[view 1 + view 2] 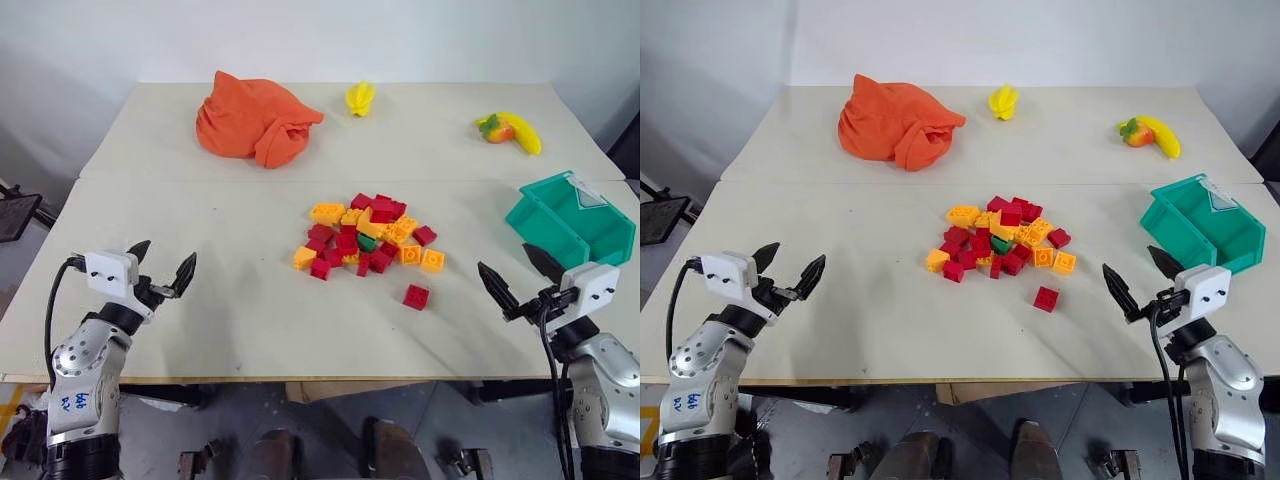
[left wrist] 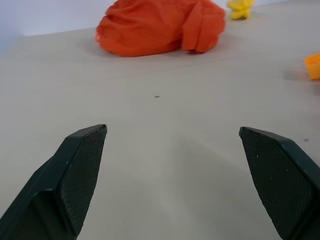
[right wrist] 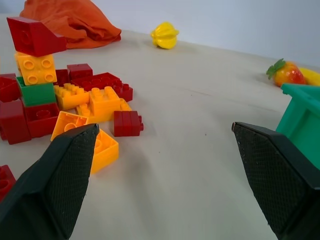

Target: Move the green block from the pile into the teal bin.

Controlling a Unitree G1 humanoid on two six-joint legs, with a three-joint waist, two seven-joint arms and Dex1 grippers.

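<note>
- Your left hand (image 1: 160,268) is hovering wide open and empty at lower left.
- The green block (image 1: 367,242) is sitting mid-pile (image 1: 365,238), centre frame, untouched.
- Your right hand (image 1: 520,276) is waiting open, empty, beside the teal bin (image 1: 572,220); you're reaching leftward next.

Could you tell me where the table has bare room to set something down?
Bare table lies between the left claw and the brick pile, and between the pile and the teal bin. The pile is crowded; a lone red brick sits beside it.
</note>
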